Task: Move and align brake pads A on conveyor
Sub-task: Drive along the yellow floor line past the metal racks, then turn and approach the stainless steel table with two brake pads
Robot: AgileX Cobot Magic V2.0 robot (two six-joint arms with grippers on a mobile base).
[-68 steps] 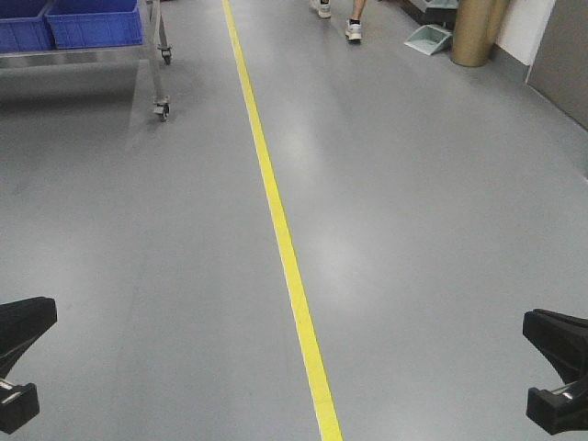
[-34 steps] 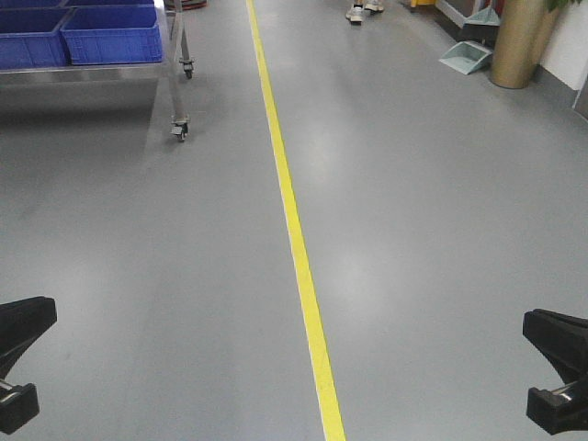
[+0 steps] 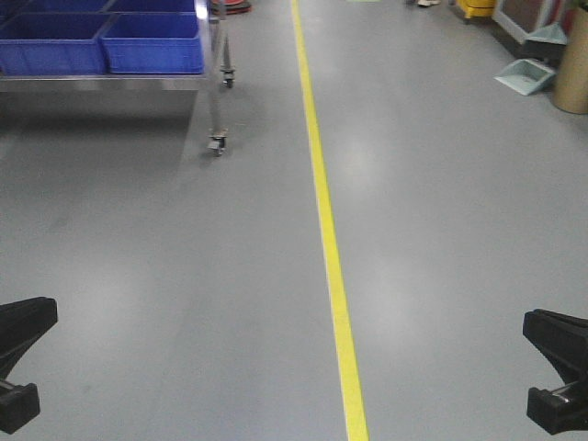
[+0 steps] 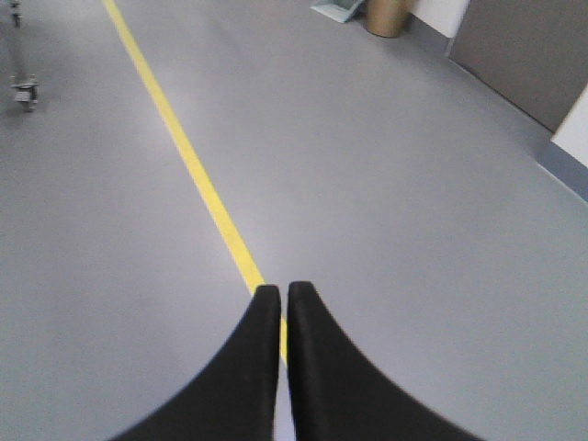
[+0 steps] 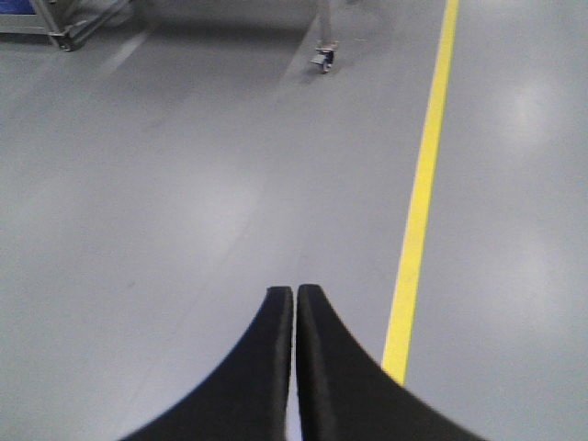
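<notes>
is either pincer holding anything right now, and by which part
Nothing is held. The left pincer and the right pincer are both shut, with nothing between their fingers.

You have one yellow line (image 3: 326, 230) running down the floor (image 3: 441, 257). One cart (image 3: 101, 83) stands at the floor's far left, and two of its casters (image 3: 217, 145) show. On it you can count two blue bins (image 3: 152, 41) in front, with parts of two more behind. At the far right, count one dustpan (image 3: 526, 75) for certain and one gold can (image 3: 577, 64). Two grippers show: the left gripper (image 4: 278, 289) and the right gripper (image 5: 294, 292).
</notes>
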